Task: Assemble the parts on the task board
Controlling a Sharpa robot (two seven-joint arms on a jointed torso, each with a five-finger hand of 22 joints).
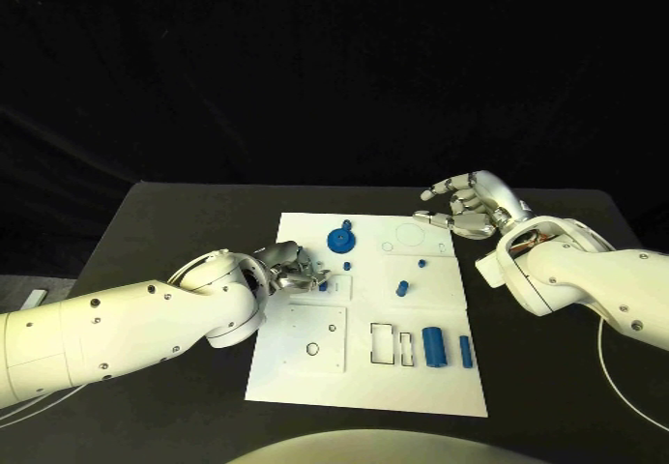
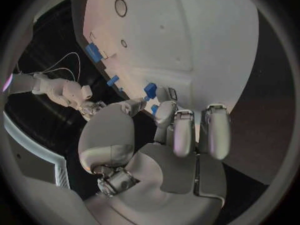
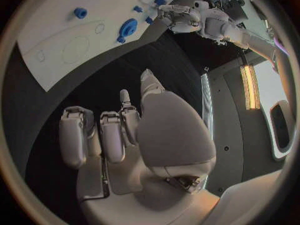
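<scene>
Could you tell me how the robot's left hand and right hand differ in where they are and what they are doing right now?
The left hand is over the task board, fingers at a small blue part; the right hand is at the board's far corner with nothing in it. The left hand's fingers are bunched together; the right hand's are curled but apart. Both are silver hands on white arms.

Board (image 1: 365, 382) white with thin black outlines. Parts blue: gear (image 1: 341, 239), two cylinders (image 1: 434, 347), small pegs (image 1: 401, 287). Table (image 1: 167, 222) black. Arms white, hands (image 1: 289, 265) silver.
</scene>
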